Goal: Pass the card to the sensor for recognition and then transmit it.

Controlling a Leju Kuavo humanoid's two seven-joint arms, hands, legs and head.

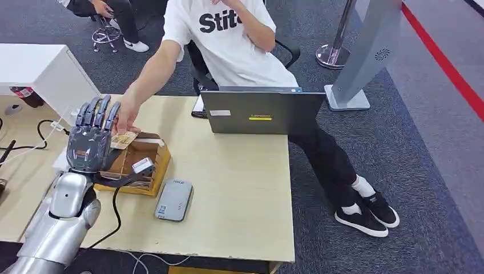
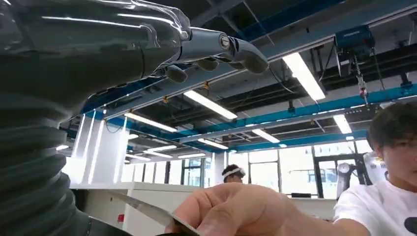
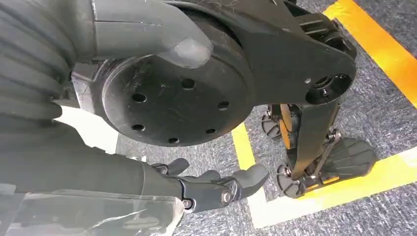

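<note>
Left hand (image 1: pixel 91 140) is raised upright over the box (image 1: pixel 149 165), fingers spread, empty; a person's hand (image 1: pixel 126 121) holds the card (image 1: pixel 123 140) against it. Right hand (image 3: pixel 211 189) hangs, loosely spread, empty.

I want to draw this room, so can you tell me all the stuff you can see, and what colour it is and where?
Card: one, tan, in the person's hand beside the robot's fingers.
Wooden box: one, brown, on the table, left part.
Grey device: one, flat, beside the box.
Laptop: one, grey, table's far edge.
Table: one, light wood.
Bottle: one, dark, far left.
Stand: one, grey, on the carpet.
People: one, white shirt, seated behind the table; another, dark trousers, at the back left.
Left hand: grey, raised, fingers apart, over the box.
Right hand: dark, hanging over the floor.
</note>
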